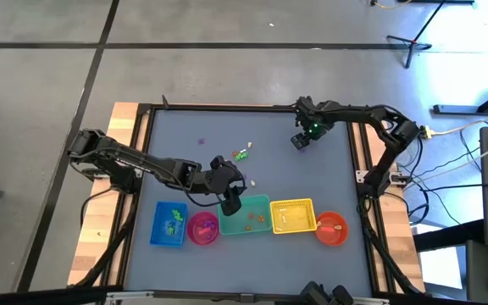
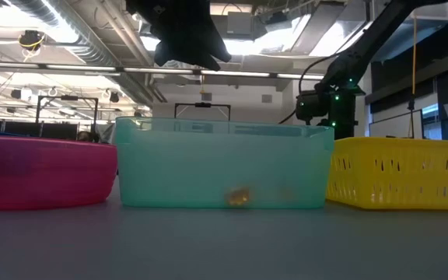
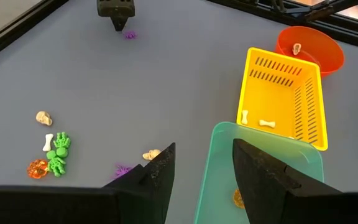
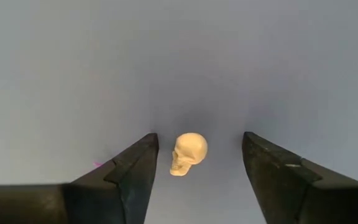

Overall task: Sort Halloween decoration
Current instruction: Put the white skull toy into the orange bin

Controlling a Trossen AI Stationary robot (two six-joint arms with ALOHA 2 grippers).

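Light falls evenly from overhead, so the matte grey-blue table top [image 1: 185, 135] reads flat and soft in the high view, with only a faint shadow pooled under the dark left arm [image 1: 142, 165]. In the low view the ceiling lamps and bright window area [image 2: 286, 31] blow out to glare — the dark gripper body [image 2: 181, 31] hanging before them is a near silhouette. The translucent teal plastic bin [image 2: 224, 163] glows from behind, and a small orange trinket [image 2: 238, 197] inside shows only as a smear through its wall. In the right wrist view a small cream skull [image 4: 188, 153] is sharp, casting a soft shadow, while the near dark fingers [image 4: 129, 168] blur.
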